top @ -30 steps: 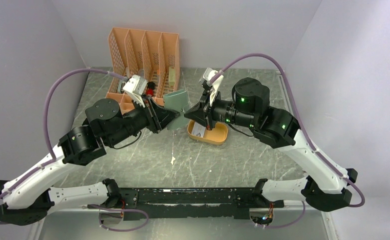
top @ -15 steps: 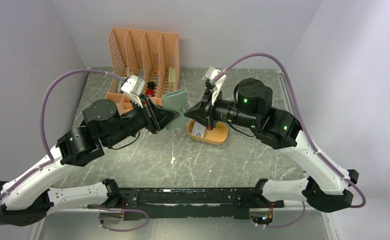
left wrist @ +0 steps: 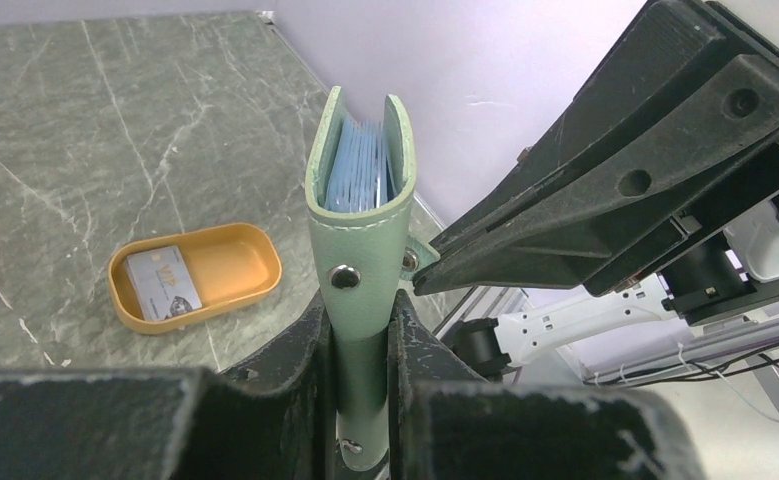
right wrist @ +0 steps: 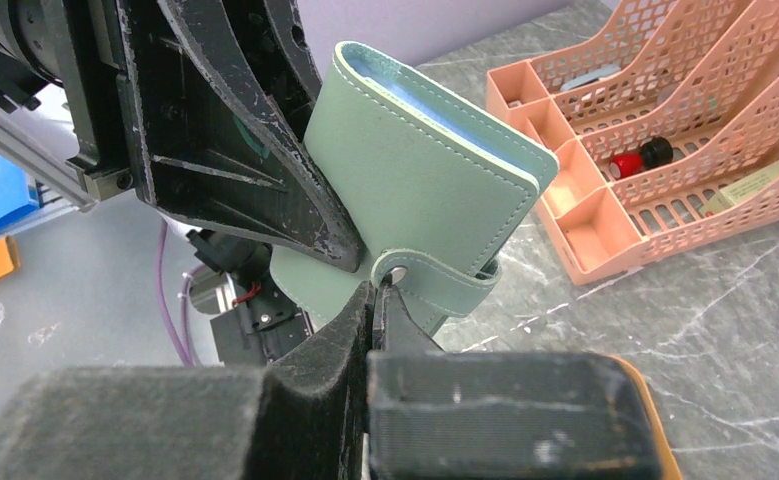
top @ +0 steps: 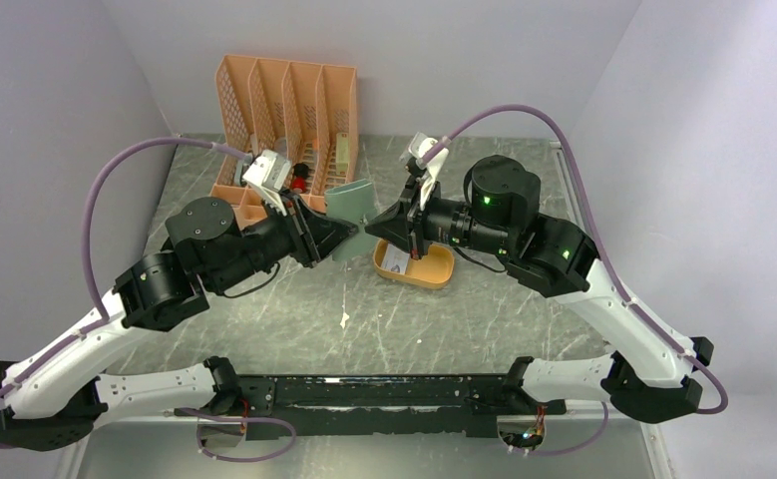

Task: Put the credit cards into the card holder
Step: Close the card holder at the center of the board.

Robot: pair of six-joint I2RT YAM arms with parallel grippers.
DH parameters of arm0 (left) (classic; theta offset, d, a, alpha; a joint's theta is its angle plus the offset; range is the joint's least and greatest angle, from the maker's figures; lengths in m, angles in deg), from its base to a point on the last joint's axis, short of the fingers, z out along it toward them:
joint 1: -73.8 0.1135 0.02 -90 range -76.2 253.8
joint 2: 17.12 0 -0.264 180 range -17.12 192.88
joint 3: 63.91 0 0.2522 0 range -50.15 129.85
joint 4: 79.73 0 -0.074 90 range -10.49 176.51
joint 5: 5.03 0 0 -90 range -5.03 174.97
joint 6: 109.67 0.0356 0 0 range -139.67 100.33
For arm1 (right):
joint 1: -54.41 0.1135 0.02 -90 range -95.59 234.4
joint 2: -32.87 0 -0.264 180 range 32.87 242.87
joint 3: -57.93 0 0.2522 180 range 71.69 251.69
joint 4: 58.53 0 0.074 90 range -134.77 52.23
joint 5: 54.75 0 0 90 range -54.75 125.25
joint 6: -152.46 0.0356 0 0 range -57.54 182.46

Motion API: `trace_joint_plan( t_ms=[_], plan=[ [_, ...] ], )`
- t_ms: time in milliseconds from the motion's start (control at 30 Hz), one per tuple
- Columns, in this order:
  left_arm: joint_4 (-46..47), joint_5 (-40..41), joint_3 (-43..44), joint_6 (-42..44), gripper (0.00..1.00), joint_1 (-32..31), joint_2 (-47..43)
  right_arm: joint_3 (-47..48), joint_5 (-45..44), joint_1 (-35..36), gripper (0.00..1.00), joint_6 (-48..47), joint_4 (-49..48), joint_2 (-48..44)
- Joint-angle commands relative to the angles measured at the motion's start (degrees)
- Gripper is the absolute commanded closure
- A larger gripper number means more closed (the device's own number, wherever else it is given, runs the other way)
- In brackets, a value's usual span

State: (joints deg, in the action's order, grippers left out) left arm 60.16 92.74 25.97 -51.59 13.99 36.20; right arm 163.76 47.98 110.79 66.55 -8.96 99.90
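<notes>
The card holder is a sage-green wallet held up above the table. My left gripper is shut on its folded spine, and pale blue sleeves show between its covers. My right gripper is shut on the end of the wallet's snap tab, meeting the left gripper mid-table. One credit card, pale grey-white, lies in the mustard-yellow tray; it also shows in the left wrist view. No other card is in view.
The peach lattice desk organizer stands at the back left, with a red-capped item and a pale block inside. The tray sits just under the right gripper. The walls close in on both sides.
My right wrist has barely moved. The left arm and the wallet have barely moved.
</notes>
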Motion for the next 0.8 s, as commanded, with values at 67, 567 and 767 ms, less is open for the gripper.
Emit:
trace_joint_plan(
  t_ms=[67,567,767],
  plan=[
    [4.34,-3.41,1.01,-0.24,0.95,0.13,0.25,-0.61,0.60,0.40,1.00,0.88,-2.18,0.05],
    [7.39,-10.09,1.24,-1.29,0.95,0.11,1.42,-1.28,-0.76,0.56,1.00,2.20,-2.98,0.45],
    [8.60,-14.24,1.72,-1.17,0.95,0.13,1.88,-0.79,-1.53,0.66,1.00,2.18,-2.14,1.13]
  ],
)
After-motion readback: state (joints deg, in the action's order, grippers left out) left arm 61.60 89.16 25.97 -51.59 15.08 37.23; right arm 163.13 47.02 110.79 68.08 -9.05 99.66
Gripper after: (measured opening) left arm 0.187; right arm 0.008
